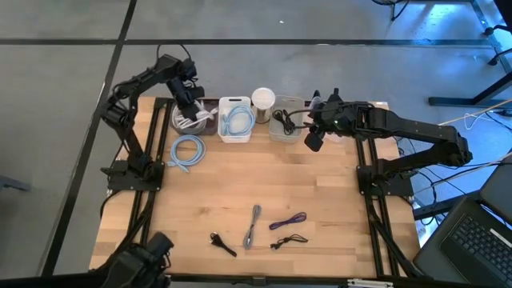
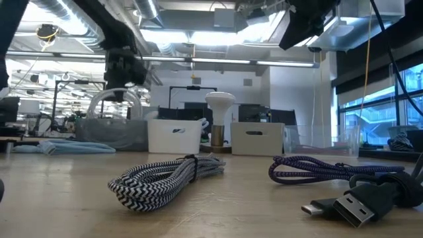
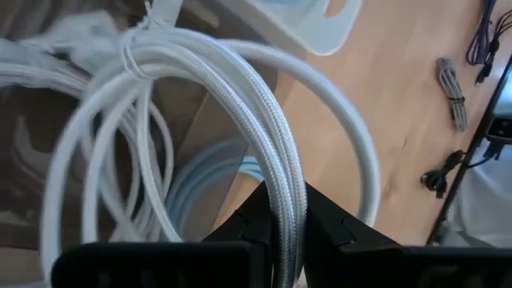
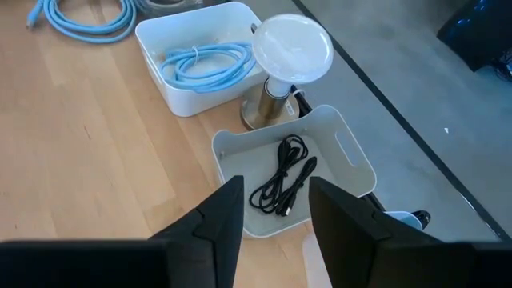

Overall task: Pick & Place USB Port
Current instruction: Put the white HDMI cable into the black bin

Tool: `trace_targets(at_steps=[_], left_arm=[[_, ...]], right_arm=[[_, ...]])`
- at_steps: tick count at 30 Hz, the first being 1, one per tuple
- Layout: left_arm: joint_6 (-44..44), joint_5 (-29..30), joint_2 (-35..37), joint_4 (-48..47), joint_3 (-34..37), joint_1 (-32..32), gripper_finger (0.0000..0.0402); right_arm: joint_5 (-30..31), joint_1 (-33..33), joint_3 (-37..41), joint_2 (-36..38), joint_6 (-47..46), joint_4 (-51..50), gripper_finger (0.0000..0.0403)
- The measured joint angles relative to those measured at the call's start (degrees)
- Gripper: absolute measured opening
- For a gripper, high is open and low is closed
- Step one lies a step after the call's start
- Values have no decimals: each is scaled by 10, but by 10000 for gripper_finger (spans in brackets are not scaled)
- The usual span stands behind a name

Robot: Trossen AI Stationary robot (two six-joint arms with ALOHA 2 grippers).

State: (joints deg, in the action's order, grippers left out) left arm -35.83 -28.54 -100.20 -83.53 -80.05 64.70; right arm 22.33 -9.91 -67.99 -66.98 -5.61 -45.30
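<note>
My left gripper (image 1: 190,106) is at the table's far left, over a grey bin (image 1: 206,126), and is shut on a coiled white USB cable (image 3: 240,96). A tie (image 3: 132,50) binds the coil. In the low view the coil (image 2: 108,99) hangs under the gripper (image 2: 123,69). More white cable (image 3: 32,88) lies in the bin. My right gripper (image 4: 276,220) hovers open above a white bin (image 4: 352,160) holding a black cable (image 4: 284,180), and touches nothing. My left gripper pinches a bundle of several strands of the white coil (image 3: 285,200) between its two fingers, on the side of the loop away from the tie. The fingers slant down from above and lie across the strands. The coil hangs below them over the grey bin; whether its lower end rests there is hidden.
A white bin (image 1: 236,120) with a light blue cable and a white lamp (image 1: 263,98) stand between the two arms. A light blue coil (image 1: 188,152) lies on the table near the grey bin. Grey (image 1: 253,226), purple (image 1: 288,221) and black (image 1: 222,244) cables lie near the front edge.
</note>
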Motion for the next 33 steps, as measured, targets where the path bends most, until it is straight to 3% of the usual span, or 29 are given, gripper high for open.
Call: trace_targets(at_steps=[4, 13, 18, 21, 28, 33], left_arm=[[36, 3, -20, 4, 0, 3, 32], [79, 46, 9, -6, 0, 4, 162], [105, 50, 29, -28, -18, 4, 206], [130, 65, 38, -68, -49, 4, 219], [181, 70, 111, -65, -111, 1, 219], [197, 69, 193, -61, -103, -31, 222]], right_arm=[[0, 0, 0, 0, 0, 0, 144], [1, 0, 0, 0, 0, 0, 144], [1, 0, 0, 0, 0, 0, 144], [1, 0, 0, 0, 0, 0, 144], [1, 0, 0, 0, -2, 0, 144], [0, 0, 0, 0, -2, 0, 144]])
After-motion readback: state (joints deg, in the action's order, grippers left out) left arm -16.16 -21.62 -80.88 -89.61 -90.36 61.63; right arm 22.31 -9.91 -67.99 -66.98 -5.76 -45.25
